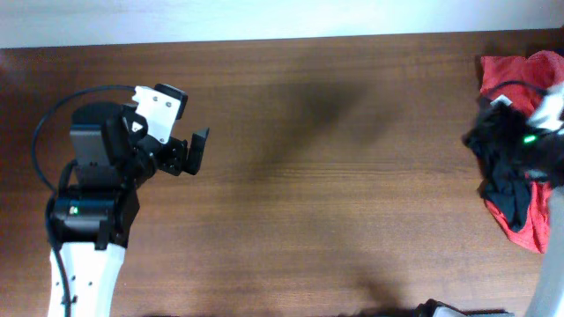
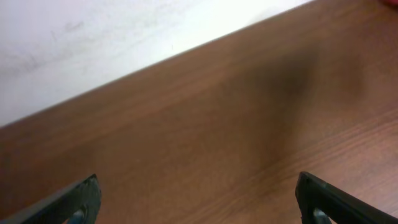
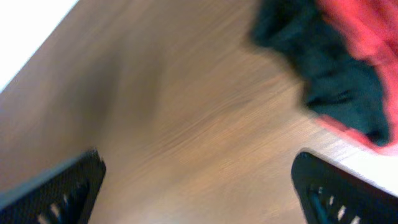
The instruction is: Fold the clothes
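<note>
Progress on the fold is nil as far as I can see: the dark soft fabric garment (image 3: 329, 74) lies crumpled in a heap, bunched together with a bright red cloth (image 3: 364, 25), and no part of it is spread flat. From my right gripper (image 3: 198, 163) the heap sits ahead and off to the right-finger side, near but not between the fingers, which stand wide apart with only bare wood under the gap. The wrist view is blurred, so I cannot tell how the dark piece and the red one are layered, nor where one ends. My left gripper (image 1: 196, 151) is well apart from the heap, across the brown wooden table (image 1: 335, 176), its fingers also spread wide and holding nothing; ahead of it I see only bare tabletop up to the far edge. Everything is left, by my reckoning: get hold of the garment, pull it free of the red cloth, drag it to the open wood between the two grippers, lay it flat, then fold. Separating the two fabrics looks the fiddly part.
</note>
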Controlling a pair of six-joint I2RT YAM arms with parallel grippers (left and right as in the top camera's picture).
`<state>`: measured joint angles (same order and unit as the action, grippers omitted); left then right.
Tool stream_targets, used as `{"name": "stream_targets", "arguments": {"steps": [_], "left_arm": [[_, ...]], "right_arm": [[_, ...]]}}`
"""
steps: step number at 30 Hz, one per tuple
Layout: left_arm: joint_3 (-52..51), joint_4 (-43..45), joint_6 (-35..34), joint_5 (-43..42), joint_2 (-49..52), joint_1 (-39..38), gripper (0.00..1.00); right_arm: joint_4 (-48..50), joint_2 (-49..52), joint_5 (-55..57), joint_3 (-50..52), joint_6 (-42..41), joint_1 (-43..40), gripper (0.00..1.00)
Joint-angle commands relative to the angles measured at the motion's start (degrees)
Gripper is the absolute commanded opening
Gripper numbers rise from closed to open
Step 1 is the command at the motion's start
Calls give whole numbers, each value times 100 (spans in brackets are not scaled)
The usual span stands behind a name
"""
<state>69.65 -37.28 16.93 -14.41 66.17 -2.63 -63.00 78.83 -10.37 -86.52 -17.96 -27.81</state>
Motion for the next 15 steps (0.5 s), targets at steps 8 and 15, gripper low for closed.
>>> {"name": "stream_targets", "arguments": {"steps": [8, 15], "left_arm": [[79, -122, 50, 90, 422, 24, 100], [79, -138, 50, 90, 437, 24, 100]], "right_arm": [[380, 1652, 1539, -581, -184, -2190, 99], [1025, 2277, 1705, -581, 398, -2315, 99]]}}
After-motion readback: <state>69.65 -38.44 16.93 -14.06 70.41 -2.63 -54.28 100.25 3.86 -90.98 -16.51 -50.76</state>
